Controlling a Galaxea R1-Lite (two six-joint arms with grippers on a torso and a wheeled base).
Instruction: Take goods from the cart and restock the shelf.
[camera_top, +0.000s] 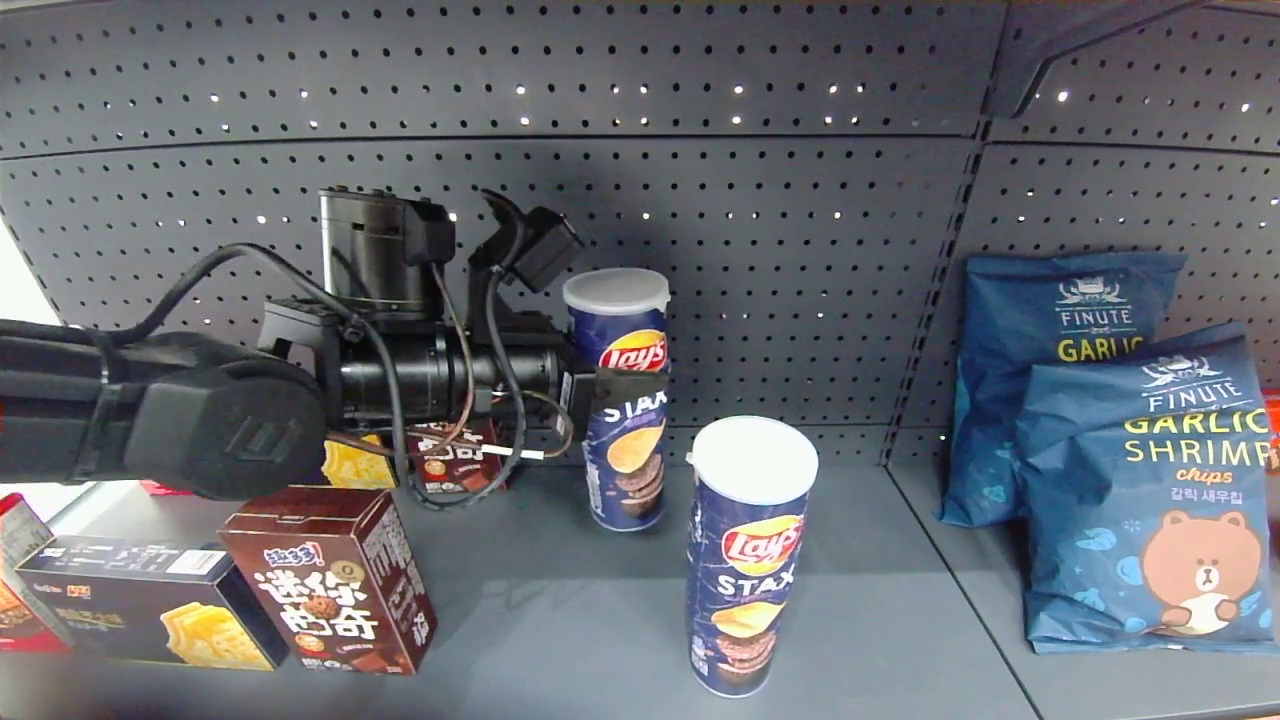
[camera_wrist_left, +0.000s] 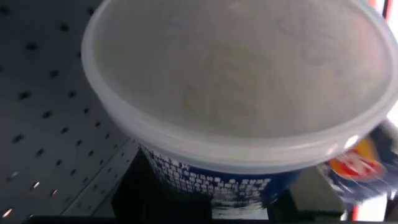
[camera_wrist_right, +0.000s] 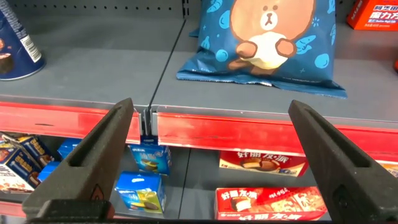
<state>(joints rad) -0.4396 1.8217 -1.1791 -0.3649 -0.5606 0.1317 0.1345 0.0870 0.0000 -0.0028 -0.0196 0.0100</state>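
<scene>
Your left gripper (camera_top: 628, 385) is clamped round the chip can (camera_top: 620, 340), upright at the back of the shelf (camera_top: 560, 600) — your right gripper (camera_wrist_right: 211, 104) gapes wide, empty.

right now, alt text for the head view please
The left gripper grips a blue chips can upright near the back of a grey shelf, a second can standing in front. Snack boxes sit left, two blue chip bags right.

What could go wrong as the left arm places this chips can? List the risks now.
1. The left end effector clamps the tall rear chips can at mid-height. If it lets go while the can is off-balance, the can could topple.
2. The front chips can stands close by. A falling can or a careless arm retreat could knock it over.
</scene>
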